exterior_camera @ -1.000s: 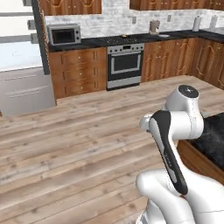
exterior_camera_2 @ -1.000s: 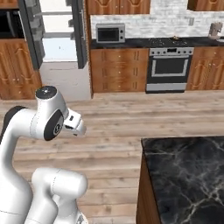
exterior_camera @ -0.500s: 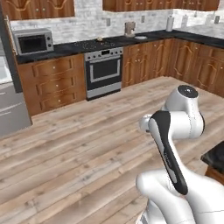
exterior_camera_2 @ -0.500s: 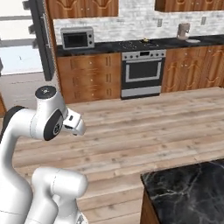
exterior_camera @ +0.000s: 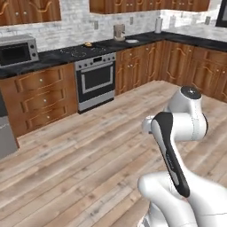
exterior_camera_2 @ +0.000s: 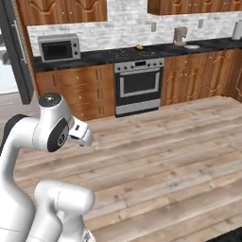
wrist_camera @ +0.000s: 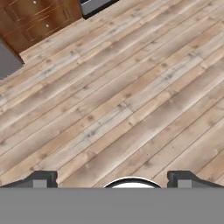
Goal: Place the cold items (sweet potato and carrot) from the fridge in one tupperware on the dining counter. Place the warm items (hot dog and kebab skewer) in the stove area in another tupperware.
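My gripper point(wrist_camera: 113, 180) hangs open over bare wooden floor, with nothing between its dark fingertips point(wrist_camera: 42, 178). The stove point(exterior_camera: 95, 79) stands against the back wall, also seen as the stove point(exterior_camera_2: 139, 85) in the right base view. On its top lies a small yellowish item point(exterior_camera: 88, 44), the same yellowish item point(exterior_camera_2: 138, 46) from the other side; it is too small to name. The sweet potato, carrot and tupperware are out of view. The fridge point(exterior_camera_2: 8, 61) shows at the left edge with its door open.
A microwave point(exterior_camera_2: 59, 47) sits on the dark counter left of the stove. Wooden cabinets point(exterior_camera: 40, 99) line the back wall and turn along the right side point(exterior_camera: 195, 66). A coffee machine point(exterior_camera: 119, 32) stands right of the stove. Open plank floor point(exterior_camera: 88, 164) lies ahead.
The whole picture has shifted left: the base has turned, bringing the stove nearer the middle and sliding the fridge and dark marble counter toward the edges. The gripper stays open.
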Robot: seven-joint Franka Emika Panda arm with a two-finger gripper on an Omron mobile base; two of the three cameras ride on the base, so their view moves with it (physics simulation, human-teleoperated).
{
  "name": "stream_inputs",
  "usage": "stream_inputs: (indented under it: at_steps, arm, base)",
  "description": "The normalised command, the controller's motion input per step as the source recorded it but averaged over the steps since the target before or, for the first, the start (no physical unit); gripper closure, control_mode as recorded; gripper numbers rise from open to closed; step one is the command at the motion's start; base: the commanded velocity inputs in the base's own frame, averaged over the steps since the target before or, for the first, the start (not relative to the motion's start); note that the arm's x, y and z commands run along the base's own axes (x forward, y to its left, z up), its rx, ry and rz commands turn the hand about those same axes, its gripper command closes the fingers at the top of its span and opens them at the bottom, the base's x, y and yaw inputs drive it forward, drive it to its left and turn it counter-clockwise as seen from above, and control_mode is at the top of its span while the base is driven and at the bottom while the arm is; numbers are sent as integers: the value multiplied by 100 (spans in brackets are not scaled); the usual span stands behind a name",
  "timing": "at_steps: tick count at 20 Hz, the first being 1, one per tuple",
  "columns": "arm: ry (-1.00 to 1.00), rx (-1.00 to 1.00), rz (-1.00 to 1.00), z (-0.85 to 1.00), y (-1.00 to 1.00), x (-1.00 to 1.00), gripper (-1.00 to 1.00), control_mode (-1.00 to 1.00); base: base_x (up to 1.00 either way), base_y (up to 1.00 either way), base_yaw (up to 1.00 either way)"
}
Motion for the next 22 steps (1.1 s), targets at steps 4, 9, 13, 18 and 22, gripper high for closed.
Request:
stream_inputs:
  at_steps: [4,9,13,18,22]
  arm:
    - [0,0,0,0,0,0,-100,100]
    - [0,0,0,0,0,0,-100,100]
    - [0,0,0,0,0,0,-100,100]
    - [0,0,0,0,0,0,-100,100]
    - [0,0,0,0,0,0,-100,100]
  base:
    - [100,1,-4]
    - [100,-4,3]
    - [100,-23,17]
    - [100,-29,21]
    - [100,-41,24]
